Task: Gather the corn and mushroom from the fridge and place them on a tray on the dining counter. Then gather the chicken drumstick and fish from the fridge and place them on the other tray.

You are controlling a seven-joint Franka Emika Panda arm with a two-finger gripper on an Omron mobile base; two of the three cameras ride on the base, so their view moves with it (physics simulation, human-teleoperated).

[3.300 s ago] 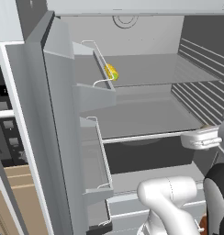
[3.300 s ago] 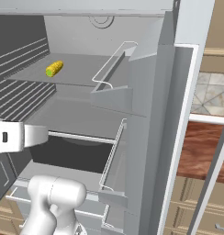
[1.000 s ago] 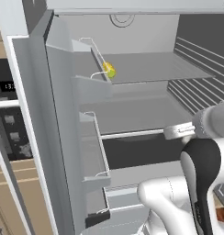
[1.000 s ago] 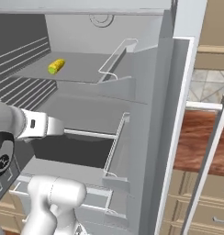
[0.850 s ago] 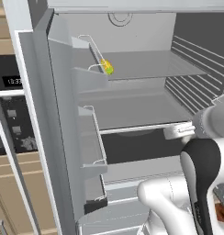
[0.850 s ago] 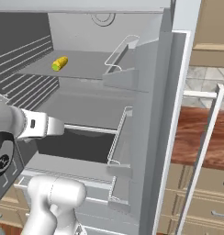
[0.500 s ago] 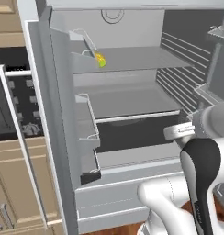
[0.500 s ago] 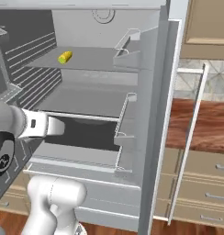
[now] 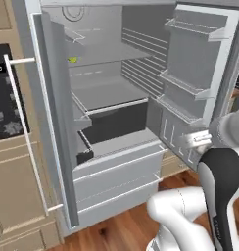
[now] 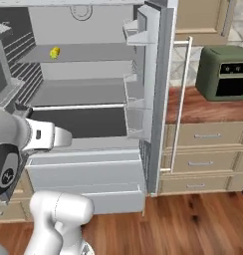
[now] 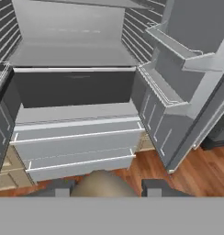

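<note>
Between its 2 dark fingertips, the gripper (image 11: 106, 186) clasps a tan mushroom (image 11: 102, 184) before the open fridge (image 11: 77, 137); corn (image 10: 55, 52) rests on a shelf (image 10: 88, 54).

A glossy white robot arm (image 9: 182, 215) with rounded, tube-like segments and a thick curved base link. A dark, near-black joint cover (image 9: 222, 181) wraps one elbow section. In the right base view, another dark joint (image 10: 5, 172) bears what may be a small white logo.
</note>
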